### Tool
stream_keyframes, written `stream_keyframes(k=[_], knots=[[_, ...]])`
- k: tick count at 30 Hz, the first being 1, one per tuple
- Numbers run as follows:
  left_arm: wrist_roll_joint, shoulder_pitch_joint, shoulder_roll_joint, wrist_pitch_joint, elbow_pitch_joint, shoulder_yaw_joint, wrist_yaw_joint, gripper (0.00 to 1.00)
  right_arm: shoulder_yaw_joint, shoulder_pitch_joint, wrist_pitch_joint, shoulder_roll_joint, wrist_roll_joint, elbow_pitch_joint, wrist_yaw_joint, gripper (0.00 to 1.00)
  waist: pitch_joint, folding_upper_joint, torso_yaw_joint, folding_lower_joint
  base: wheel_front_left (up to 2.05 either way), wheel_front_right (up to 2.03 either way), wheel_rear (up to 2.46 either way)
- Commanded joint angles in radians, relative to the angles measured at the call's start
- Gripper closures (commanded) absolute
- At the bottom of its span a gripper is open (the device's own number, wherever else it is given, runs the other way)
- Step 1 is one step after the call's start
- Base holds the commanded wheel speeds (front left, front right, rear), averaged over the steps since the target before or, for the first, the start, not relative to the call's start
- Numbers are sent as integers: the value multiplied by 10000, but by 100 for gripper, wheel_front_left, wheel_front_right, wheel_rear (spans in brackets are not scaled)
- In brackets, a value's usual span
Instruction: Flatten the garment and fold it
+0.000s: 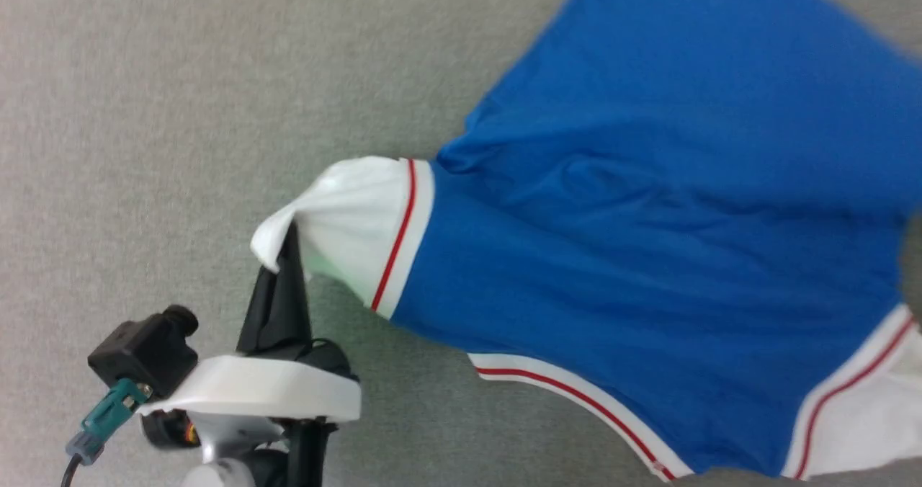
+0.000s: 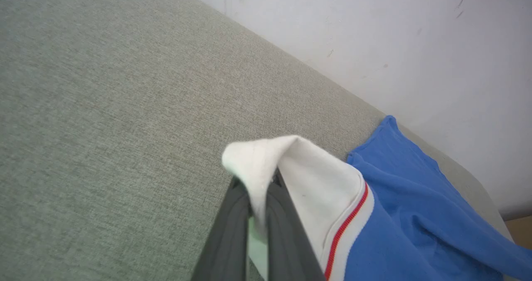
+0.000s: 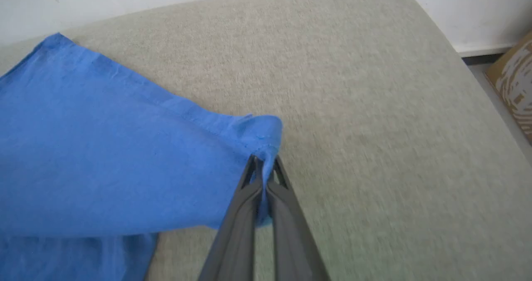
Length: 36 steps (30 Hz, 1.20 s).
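The garment (image 1: 648,206), a royal-blue jersey with white sleeves and thin red stripe trim, lies stretched across the grey cushion at the right of the head view. My left gripper (image 1: 282,253) is shut on the edge of its white sleeve (image 1: 346,220), lifting that sleeve off the surface. In the left wrist view the white sleeve (image 2: 299,177) drapes over the closed fingers (image 2: 232,231) of my left gripper (image 2: 259,185). In the right wrist view my right gripper (image 3: 264,164) is shut on a blue corner of the garment (image 3: 124,164), which is pulled taut.
The grey upholstered surface (image 1: 180,112) spreads wide to the left. A white wall (image 2: 395,44) runs behind its far edge. Past the rounded right edge (image 3: 457,65) a cardboard box (image 3: 513,81) stands on the floor.
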Motion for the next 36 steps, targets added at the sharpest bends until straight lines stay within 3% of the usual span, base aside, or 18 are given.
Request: stream_keyframes(k=[1,7,10,15,16,17,18,21,25,31,36], knots=[[98,100,69,45,33,67,77,100,-122,289,41,186,48,-146,-11,100,-803,0,-689,2,0,0,0],[396,543,623,634,201,-96,224,100,-841,3230,876,1947,-155,-1566,-11,100,-1302,0,-933,2,0,0,0],[577,709,824,826,329,-175,324,100,-541,3703,985,2803,-381,-1781,-11,100,-1482,0,-1045,2,0,0,0],[662,469,839,1044,650,-512,196,100,108,3260,246,3334,-1416,-728,-11,100,-1690,0,-1102,2,0,0,0],[689,371,839,1065,753,-575,154,100,165,3078,29,3374,-1561,-464,-11,93,-1741,0,-1104,2,0,0,0],[695,276,821,1082,851,-638,108,100,266,2945,-160,3331,-1714,-272,-11,4,-1805,0,-1098,2,0,0,0],[694,196,800,1100,940,-697,66,100,350,2841,-310,3268,-1794,-141,-11,0,-1867,0,-1088,2,0,0,0],[722,51,753,1123,1105,-850,-12,100,256,2691,-523,2999,-1671,-215,-11,0,-2057,0,-992,2,0,0,0],[860,43,752,1075,1051,-994,-4,100,-182,2538,-161,2440,-1024,-1555,-11,0,-2139,0,-745,2,0,0,0],[1387,-221,660,1041,632,-1365,180,100,-30,1048,833,991,-1057,-3439,-11,0,-1539,0,-72,2,0,0,0],[1660,-774,314,986,402,-1851,112,100,1053,-1374,1373,465,-1473,-2635,-11,0,-581,0,566,2,0,0,0]])
